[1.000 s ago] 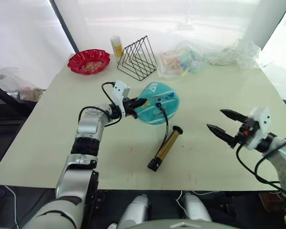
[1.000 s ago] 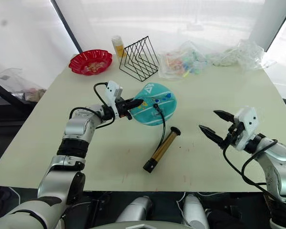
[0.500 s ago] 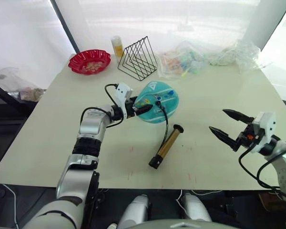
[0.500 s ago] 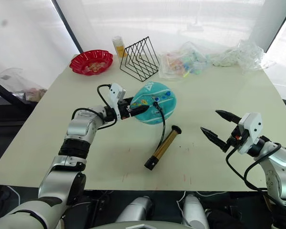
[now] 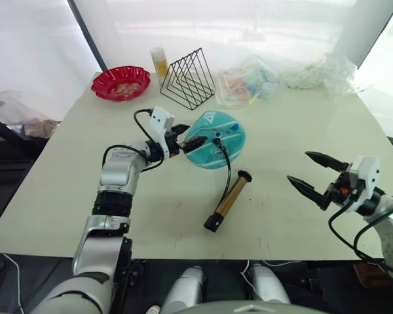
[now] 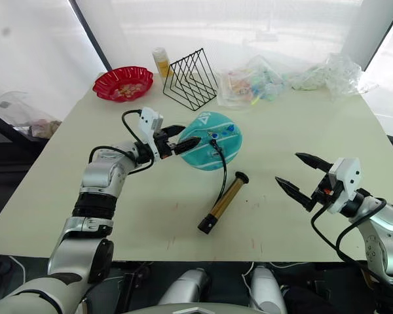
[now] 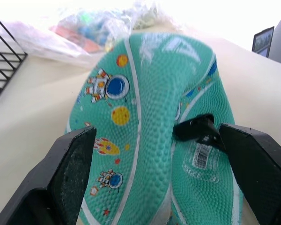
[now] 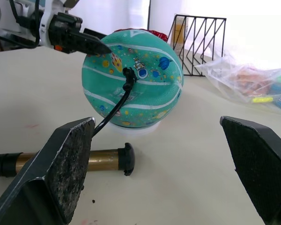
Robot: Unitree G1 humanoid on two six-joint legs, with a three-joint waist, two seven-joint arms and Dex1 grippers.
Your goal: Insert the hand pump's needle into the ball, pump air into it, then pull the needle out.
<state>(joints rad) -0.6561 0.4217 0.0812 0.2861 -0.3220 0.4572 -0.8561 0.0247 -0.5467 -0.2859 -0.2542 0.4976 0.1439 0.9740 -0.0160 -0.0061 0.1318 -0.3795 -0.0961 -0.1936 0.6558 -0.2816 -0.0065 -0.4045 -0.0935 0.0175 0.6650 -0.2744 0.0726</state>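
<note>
Ball (image 5: 216, 139) on cream table (image 5: 301, 131) — white curtains behind

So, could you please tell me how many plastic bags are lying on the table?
2, both along the far edge of the table: one bag with colourful contents beside the wire rack, and a crumpled clear bag toward the far right corner. Others may be hidden.

Silver-grey jointed arms end in white wrist blocks, looping black cables, seemingly rough-padded black fingers (image 8: 68, 164).
</note>
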